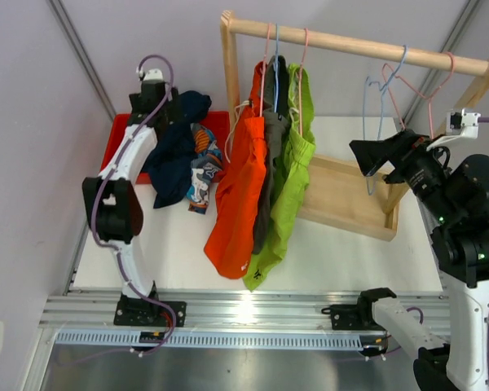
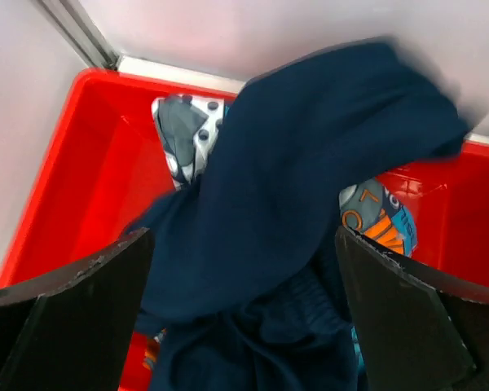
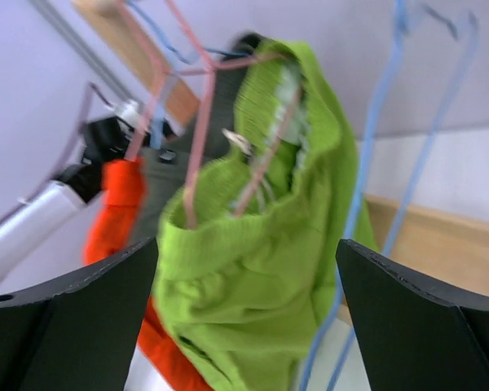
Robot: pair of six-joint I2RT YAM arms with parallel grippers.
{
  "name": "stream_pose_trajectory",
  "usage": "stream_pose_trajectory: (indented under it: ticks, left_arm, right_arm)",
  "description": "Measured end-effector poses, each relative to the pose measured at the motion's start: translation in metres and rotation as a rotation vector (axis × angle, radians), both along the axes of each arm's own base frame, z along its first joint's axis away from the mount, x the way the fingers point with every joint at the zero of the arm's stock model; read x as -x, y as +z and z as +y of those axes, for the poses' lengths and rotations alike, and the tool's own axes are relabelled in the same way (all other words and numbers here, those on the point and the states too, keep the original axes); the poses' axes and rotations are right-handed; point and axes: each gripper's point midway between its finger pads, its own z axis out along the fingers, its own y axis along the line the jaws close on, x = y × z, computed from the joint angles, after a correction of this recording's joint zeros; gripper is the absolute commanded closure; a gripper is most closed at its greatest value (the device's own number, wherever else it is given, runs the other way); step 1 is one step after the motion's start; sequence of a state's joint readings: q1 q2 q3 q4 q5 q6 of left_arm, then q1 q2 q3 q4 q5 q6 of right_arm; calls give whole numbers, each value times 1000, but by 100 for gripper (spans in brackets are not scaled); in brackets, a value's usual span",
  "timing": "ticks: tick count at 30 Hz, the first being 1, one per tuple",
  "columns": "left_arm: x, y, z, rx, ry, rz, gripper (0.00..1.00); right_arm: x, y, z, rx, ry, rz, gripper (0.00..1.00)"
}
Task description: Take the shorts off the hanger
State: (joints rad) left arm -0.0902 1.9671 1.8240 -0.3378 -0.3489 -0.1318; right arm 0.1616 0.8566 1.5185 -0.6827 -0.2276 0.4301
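Orange shorts [image 1: 238, 187], grey shorts [image 1: 270, 163] and lime green shorts [image 1: 287, 191] hang on hangers from the wooden rail [image 1: 350, 47]. Dark navy shorts [image 1: 173, 155] and the blue/orange/white print shorts [image 1: 202, 175] lie in and over the red bin [image 1: 121, 130]. My left gripper [image 1: 163, 110] hovers over the bin, open, with the navy shorts [image 2: 310, 163] loose below its fingers [image 2: 73, 318] and the print shorts [image 2: 379, 216] beside them. My right gripper [image 1: 367, 155] is open and empty, pointing left at the green shorts [image 3: 261, 285], a short way from them.
Two empty hangers, a blue hanger [image 1: 373, 106] and a pink hanger [image 1: 420, 91], hang on the right of the rail near my right gripper; the blue one [image 3: 367, 204] crosses the right wrist view. The rack's wooden base [image 1: 342, 199] sits on the white table.
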Motion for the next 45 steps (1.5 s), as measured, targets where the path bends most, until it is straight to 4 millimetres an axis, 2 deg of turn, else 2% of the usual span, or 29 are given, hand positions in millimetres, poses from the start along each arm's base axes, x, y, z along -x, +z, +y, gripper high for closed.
stream_pose_trajectory:
  ticks: [2,4,6,10,13,16,20,21,23,26,29,34,36,37,38,40,41,42,45]
  left_arm:
    - [19,-4,-2,30,-4,18,1]
    - [41,4,-7,53,-22,17,1]
    - [65,30,-15,73,-52,-18,1]
    - [121,95,-35,105,-133,-162,1]
    - [165,118,-47,126,-199,-231,1]
    - [202,113,-51,141,-243,-241,1]
    - [233,78,-51,148,-273,-174,1]
    - [244,62,-52,150,-287,-143,1]
    - [258,44,-52,150,-301,-112,1]
    - [273,31,-51,154,-312,-111,1]
    - [281,29,-51,158,-319,-129,1]
    - [278,27,-53,161,-325,-125,1]
    - [277,25,-53,162,-326,-119,1]
    - [277,25,-53,162,-327,-120,1]
    - [277,26,-53,163,-328,-122,1]
    - [278,26,-54,165,-334,-125,1]
    - [278,27,-55,166,-336,-127,1]
    - [278,28,-55,167,-338,-130,1]
    - [280,30,-57,170,-348,-138,1]
  right_arm:
    - [3,25,7,-15,45,-55,1]
    - [2,45,17,-28,92,-98,1]
    - [-2,59,27,-38,135,-120,1]
    - [-27,77,58,-37,226,-117,1]
    - [-48,82,84,-23,272,-111,0]
    - [-76,57,105,9,285,-43,2]
    - [-106,26,120,53,268,31,9]
    - [-110,22,121,59,260,41,13]
    - [-119,15,121,73,240,54,18]
    - [-126,10,120,88,215,56,33]
    - [-132,8,120,92,194,52,43]
    - [-141,-6,126,99,183,72,44]
    - [-144,-13,128,104,183,83,51]
    - [-146,-17,129,108,182,91,55]
    - [-147,-19,130,109,181,97,69]
    - [-149,-22,134,111,181,100,83]
    - [-149,-23,134,111,179,101,96]
    - [-149,-23,135,112,176,102,100]
    - [-151,-24,132,106,152,112,100]
